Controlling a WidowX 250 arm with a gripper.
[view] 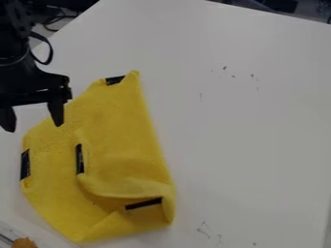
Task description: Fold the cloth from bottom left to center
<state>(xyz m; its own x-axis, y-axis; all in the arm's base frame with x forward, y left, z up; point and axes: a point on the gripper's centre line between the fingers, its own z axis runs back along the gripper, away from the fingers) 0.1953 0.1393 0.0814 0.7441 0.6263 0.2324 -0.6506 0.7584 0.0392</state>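
While spread apart, the gripper at the upper-left edge of the yellow cloth

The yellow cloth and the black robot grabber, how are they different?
The soft yellow cloth is yellow with dark patches, but the black two-finger gripper is black all over. The cloth is floppy, creased and partly folded, while the gripper looks stiff, with its fingers spread apart. The cloth lies on the white table, and the gripper hangs down by the cloth's upper left edge. Both have some dark colour.
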